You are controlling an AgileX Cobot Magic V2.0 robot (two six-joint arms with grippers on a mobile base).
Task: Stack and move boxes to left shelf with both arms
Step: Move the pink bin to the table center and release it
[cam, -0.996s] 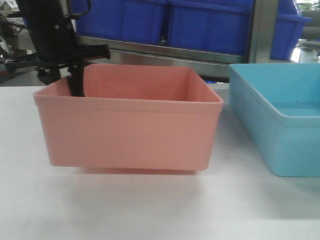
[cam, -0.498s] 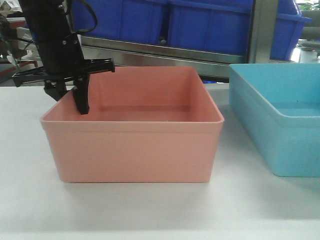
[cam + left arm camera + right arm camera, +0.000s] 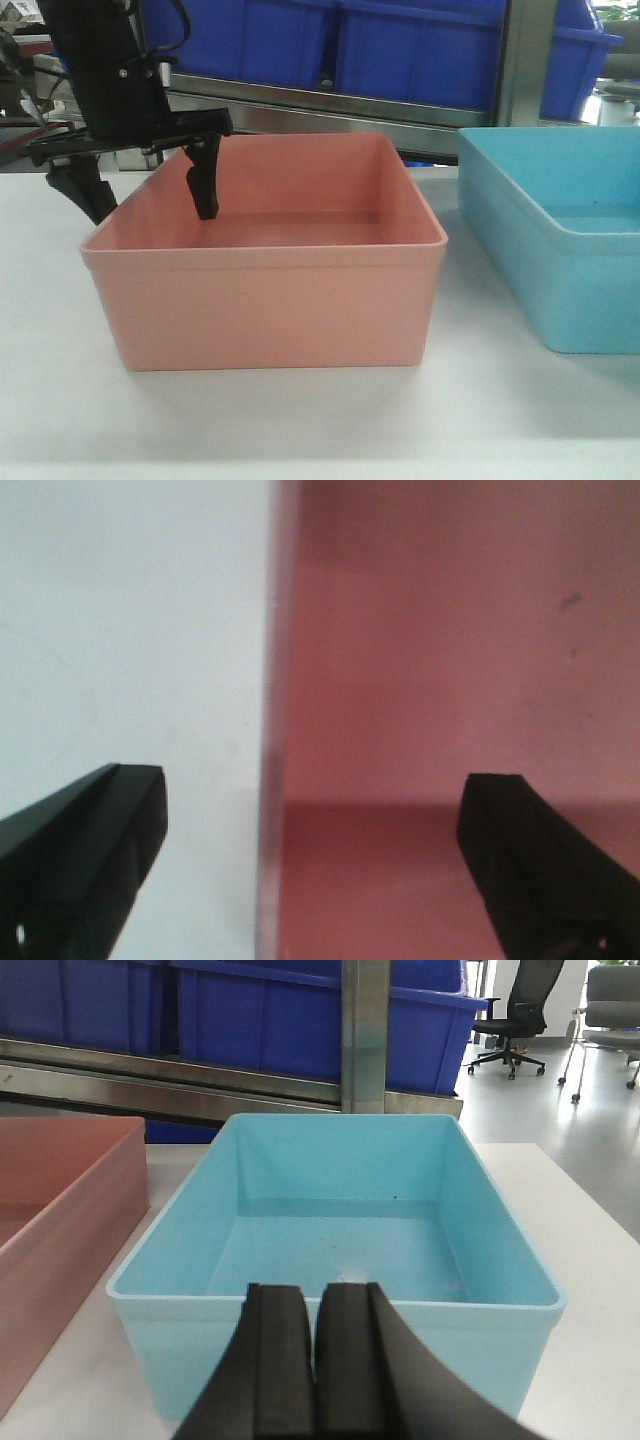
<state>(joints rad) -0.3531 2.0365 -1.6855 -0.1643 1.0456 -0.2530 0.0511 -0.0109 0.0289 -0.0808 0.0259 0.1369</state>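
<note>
The salmon pink box [image 3: 265,290] stands flat on the white table. My left gripper [image 3: 153,213] is open and straddles its left wall, one finger outside and one finger [image 3: 205,185] inside, touching nothing. In the left wrist view the pink box wall [image 3: 270,780] runs between the spread fingers of the left gripper [image 3: 315,785]. The light blue box [image 3: 560,240] sits to the right of the pink one. My right gripper [image 3: 314,1295] is shut and empty, hovering just before the near rim of the blue box [image 3: 340,1230]. The left shelf is out of view.
Behind the table runs a steel rack rail [image 3: 330,105] with an upright post [image 3: 527,60], carrying dark blue crates [image 3: 400,45]. White tabletop [image 3: 300,420] lies in front of both boxes. Office chairs [image 3: 520,1010] stand far right on the floor.
A second ago the left gripper held the pink box's left wall with the box raised. The box has come down onto the table and the gripper has opened wide.
</note>
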